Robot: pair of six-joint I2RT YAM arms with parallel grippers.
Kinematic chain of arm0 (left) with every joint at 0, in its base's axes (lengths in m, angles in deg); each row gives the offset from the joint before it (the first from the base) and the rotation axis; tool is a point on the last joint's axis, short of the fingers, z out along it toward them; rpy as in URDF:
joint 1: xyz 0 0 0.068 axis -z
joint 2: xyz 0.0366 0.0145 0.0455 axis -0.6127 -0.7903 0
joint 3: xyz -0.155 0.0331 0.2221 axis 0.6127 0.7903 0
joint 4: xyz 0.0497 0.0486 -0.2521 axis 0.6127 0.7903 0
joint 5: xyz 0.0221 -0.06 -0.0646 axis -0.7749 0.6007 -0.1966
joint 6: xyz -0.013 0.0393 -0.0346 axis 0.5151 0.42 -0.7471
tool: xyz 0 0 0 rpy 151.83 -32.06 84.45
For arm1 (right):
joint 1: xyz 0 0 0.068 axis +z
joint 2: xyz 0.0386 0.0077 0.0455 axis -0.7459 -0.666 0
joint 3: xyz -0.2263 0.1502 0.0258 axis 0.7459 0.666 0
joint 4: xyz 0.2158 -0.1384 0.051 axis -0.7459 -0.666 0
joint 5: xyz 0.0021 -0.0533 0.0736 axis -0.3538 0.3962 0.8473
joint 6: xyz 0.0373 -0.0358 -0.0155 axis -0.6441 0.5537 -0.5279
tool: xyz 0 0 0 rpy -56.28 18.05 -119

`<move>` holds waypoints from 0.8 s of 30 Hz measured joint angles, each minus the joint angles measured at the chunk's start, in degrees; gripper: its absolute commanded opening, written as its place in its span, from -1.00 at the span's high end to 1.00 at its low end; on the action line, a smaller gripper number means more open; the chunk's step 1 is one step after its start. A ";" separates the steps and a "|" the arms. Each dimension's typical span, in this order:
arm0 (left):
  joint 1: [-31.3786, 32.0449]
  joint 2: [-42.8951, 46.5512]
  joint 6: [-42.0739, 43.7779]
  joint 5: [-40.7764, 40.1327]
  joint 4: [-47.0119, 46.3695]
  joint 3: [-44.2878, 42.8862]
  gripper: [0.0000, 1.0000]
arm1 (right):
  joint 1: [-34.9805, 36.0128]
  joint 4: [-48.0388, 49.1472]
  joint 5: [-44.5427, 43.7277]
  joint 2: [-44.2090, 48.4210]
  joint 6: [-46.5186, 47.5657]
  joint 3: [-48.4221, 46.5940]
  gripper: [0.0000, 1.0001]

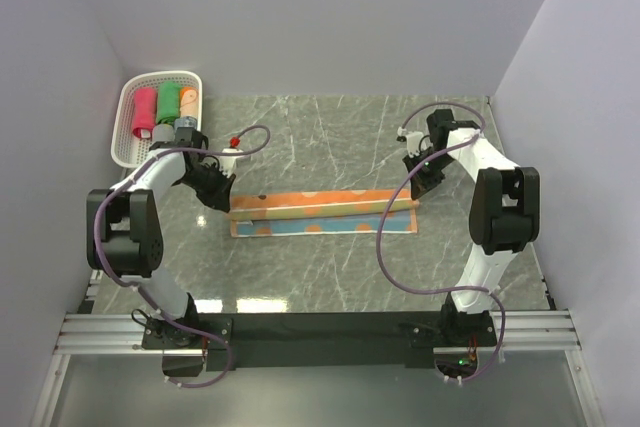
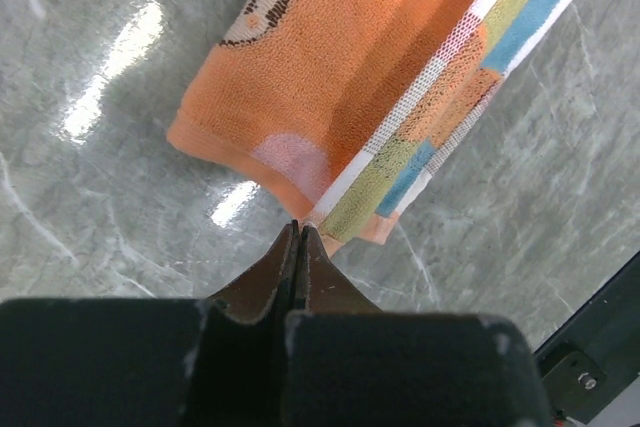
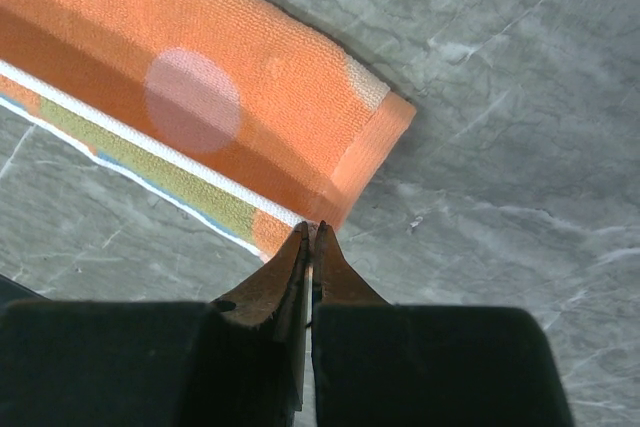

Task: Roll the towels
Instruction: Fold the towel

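At ten o'clock on the worktop (image 1: 330, 137) stands one white basket (image 1: 120, 137). In it you have three rolls side by side: a pink-red roll (image 1: 146, 112), a green roll (image 1: 168, 102) and an orange roll (image 1: 188, 102). A grey-blue bundle (image 1: 163, 132) lies at the basket's near end. It looks like a fourth roll, but the arm half hides it, so don't count on it.

Your left gripper (image 1: 228, 205) (image 2: 298, 232) is at the nine o'clock end of the one towel that lies unrolled. Its jaws are pressed together on the very corner of the cloth.

That orange towel (image 1: 320, 209) (image 2: 330, 77) (image 3: 200, 67) lies across the middle of the worktop as a long strip running from nine to three o'clock. Its orange top layer is doubled over a blue and green patterned layer that peeks out along the six o'clock edge.

Your right gripper (image 1: 413, 197) (image 3: 312, 237) is at the three o'clock end, also clamped narrow on the towel's corner.

The step in hand looks like the lengthwise fold that narrows the strip before rolling. To do it well:

- Move both corners together at the same height and pace, so the fold line stays straight.
- Hold a light tension between the two ends, so the middle does not sag or wrinkle.
- Lay the held edge flush with the six o'clock edge before you release. Both grips are only on the tips, so a sideways tug could pull the cloth free.

That makes one basket, two grippers, one flat towel, and three sure rolls.
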 measured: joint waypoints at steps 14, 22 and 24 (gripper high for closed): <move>0.04 0.94 0.00 0.44 0.37 3.15 0.99 | 0.07 0.09 -0.04 0.02 0.98 2.99 1.00; 1.46 -0.79 -1.49 -0.90 -2.58 3.80 0.99 | 0.17 0.96 -1.01 -0.92 0.98 3.63 1.00; 1.55 -1.86 -1.75 -1.20 -3.26 3.96 0.99 | 0.17 1.03 -1.03 -0.92 1.03 3.80 1.00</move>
